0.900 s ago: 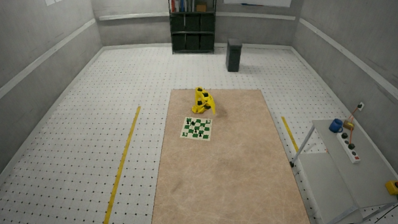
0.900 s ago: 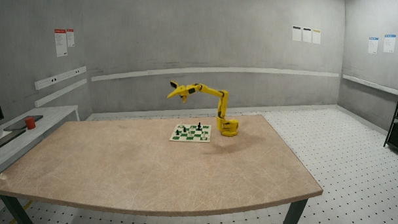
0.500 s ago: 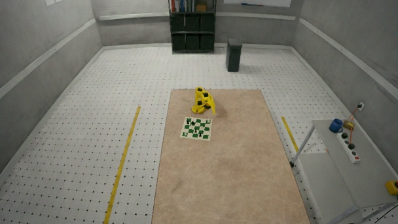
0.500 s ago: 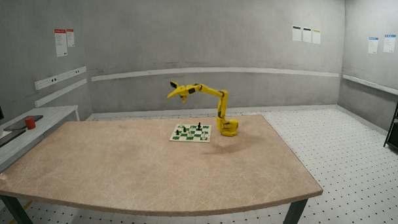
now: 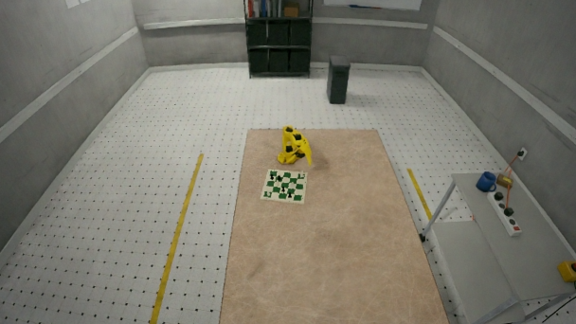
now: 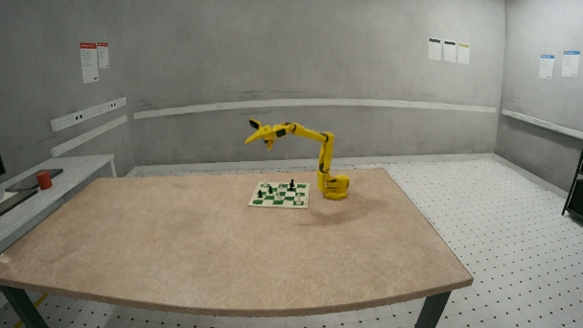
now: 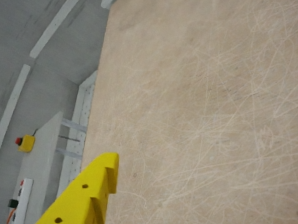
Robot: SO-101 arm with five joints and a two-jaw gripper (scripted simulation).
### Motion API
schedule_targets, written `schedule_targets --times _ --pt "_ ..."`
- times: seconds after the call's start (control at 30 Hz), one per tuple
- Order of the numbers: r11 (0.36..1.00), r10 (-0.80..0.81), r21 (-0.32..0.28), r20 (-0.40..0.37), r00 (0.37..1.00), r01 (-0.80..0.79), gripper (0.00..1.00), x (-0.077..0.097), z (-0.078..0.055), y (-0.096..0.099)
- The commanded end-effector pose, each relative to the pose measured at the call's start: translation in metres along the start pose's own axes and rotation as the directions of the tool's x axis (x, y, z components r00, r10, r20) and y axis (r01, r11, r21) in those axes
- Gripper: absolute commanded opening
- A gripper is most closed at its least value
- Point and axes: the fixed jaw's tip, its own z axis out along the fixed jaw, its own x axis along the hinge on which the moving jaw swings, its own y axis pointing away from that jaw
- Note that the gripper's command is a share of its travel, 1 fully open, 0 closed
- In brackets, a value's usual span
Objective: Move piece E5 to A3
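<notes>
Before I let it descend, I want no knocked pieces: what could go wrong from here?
The open, empty gripper hangs high near the chessboard but angled away from it, so a long descent could drift off the target square. Pieces stand close together; the wide jaws may tip a neighbour. The wrist view shows only the table, giving no help aligning.
</notes>
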Motion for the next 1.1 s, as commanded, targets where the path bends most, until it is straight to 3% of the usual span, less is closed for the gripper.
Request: schedule_targets --times 0.0,0.83,1.07 --pt "1.0 0.001 -0.004 0.003 1.0 -0.001 1.0 -0.001 -0.001 0.001" --pt "1.0 0.0 -0.006 0.005 1.0 0.0 1.0 -0.001 -0.002 0.002" --pt "0.997 -0.078 0.026 -0.009 0.997 0.078 0.95 -0.001 -0.018 -0.004"
